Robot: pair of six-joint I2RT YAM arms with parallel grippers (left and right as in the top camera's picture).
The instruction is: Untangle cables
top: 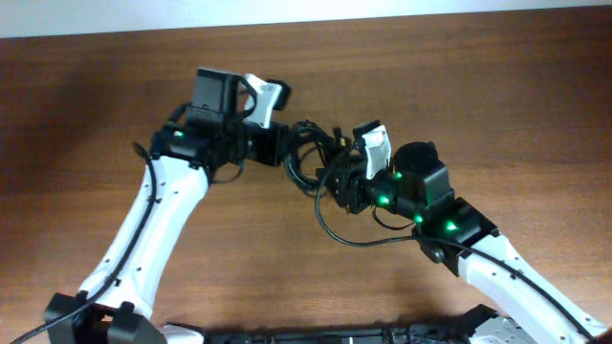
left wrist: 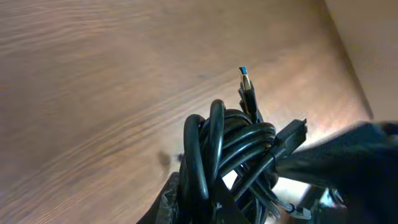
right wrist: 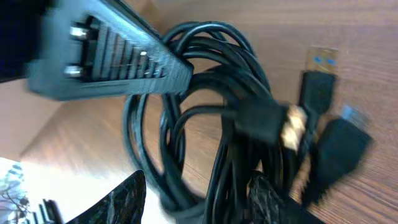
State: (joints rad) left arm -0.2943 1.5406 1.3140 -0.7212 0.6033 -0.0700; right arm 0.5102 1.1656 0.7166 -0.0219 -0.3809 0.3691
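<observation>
Arms from both sides meet over the middle of the brown table (top: 459, 86) in the overhead view. The cables (top: 308, 153) lie bunched in a black knot right between the left gripper (top: 277, 145) and the right gripper (top: 335, 180), and one loose loop trails out behind the right fingers towards the table's near edge. From up here I can't tell how either pair of fingers stands.

On the left wrist camera the bundle comes up straight from the left fingers (left wrist: 163, 202), which are pressed together on it at the bottom edge. The cords coil in tight loops just ahead of the fingertips. One silvery plug (left wrist: 247, 87) with a blue tip sticks up beyond the coil. A dark blurred shape (left wrist: 348, 155) crosses in just to one side of the bundle; I can't make out what it is.

On the right wrist camera the right fingers (right wrist: 121, 199) are spread, one textured pad on either side, and the looped cords run through the gap between them. Whether the pads touch the cords I can't say. Ahead of the fingertips, a ribbed grey finger (right wrist: 112, 62) of the left gripper lies against the top of the loops. Off to the far side hang a gold-collared plug (right wrist: 289, 127) and a blue-tongued plug (right wrist: 320, 62), above the wood.
</observation>
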